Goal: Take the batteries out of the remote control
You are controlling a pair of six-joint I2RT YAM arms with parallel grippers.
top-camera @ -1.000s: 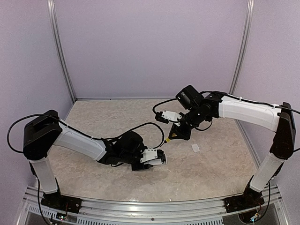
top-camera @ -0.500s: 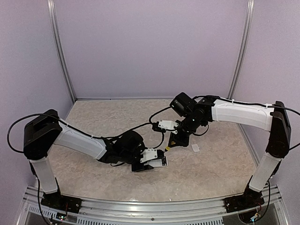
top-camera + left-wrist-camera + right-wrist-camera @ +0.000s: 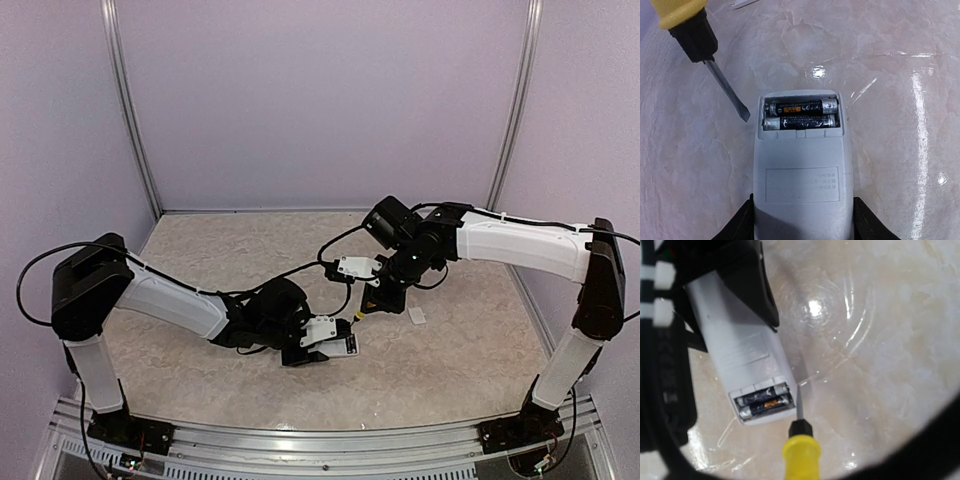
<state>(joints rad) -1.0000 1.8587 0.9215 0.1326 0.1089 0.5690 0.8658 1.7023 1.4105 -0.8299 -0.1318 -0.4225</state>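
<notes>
My left gripper (image 3: 322, 343) is clamped on the remote control (image 3: 802, 175), one finger on each long side near its rear end. It holds the remote back-face up, low over the marbled tabletop (image 3: 900, 100); I cannot tell whether it rests on the surface. The battery bay at the far end is uncovered. Both batteries (image 3: 801, 115) lie in it side by side, crosswise to the remote, and the farther one shows an orange label.

My right gripper (image 3: 376, 297) grasps a yellow-handled screwdriver (image 3: 697, 42) by its handle, blade slanting down toward the remote. The flat tip sits just beside the remote's edge at the battery bay, on the left in my left wrist view; whether it touches the casing I cannot tell.

A small white cover (image 3: 417, 316) lies flat on the tabletop near the right gripper, apart from the remote.
</notes>
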